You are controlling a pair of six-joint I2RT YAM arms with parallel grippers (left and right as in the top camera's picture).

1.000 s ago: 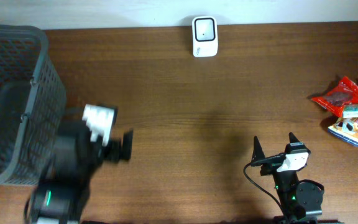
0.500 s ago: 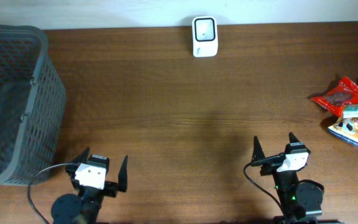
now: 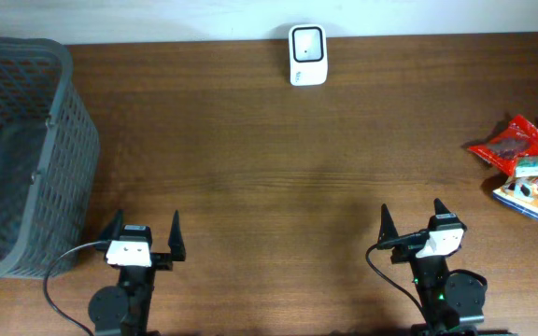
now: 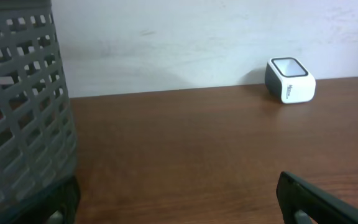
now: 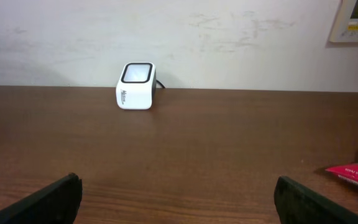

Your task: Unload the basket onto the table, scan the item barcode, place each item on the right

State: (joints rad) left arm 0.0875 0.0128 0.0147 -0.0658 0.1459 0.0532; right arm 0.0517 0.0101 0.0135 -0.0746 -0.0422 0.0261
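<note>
A dark mesh basket (image 3: pixel 63 140) takes up the far left of the desk (image 3: pixel 269 168), its near wall just left of the left tool (image 3: pixel 146 224). A white scanner (image 3: pixel 307 54) stands at the far edge, about the middle, with its window facing up. The snack packets (image 3: pixel 526 168) lie in a loose heap at the right edge. They are well apart from the scanner, and farther back and to the right of the right tool (image 3: pixel 411 213).

Both tools sit at the near edge with their fingers spread wide, pinching nothing. A black cable (image 3: pixel 59 280) loops out to the left of the left arm.

Only the overhead view shows the whole heap: a red packet on its left, with blue-and-white and orange ones overlapping to its right. The right wrist view catches just the corner of a red packet (image 5: pixel 353 174), cut off by the frame. It also takes in a pale wall panel (image 5: pixel 356 18) at top right, itself cropped, which the overhead view does not show. The left wrist view gives the basket's lattice side and the scanner far to the right against a white wall (image 4: pixel 179 37). The basket stands beside the line from the left tool to the scanner, not across it.

In both wrist views the fingers (image 4: pixel 316 202) are only dark, blurred wedges in the lower corners. No barcode can be made out on any packet. The basket's inside is too dark to read, and the print on the scanner's side is too small.
</note>
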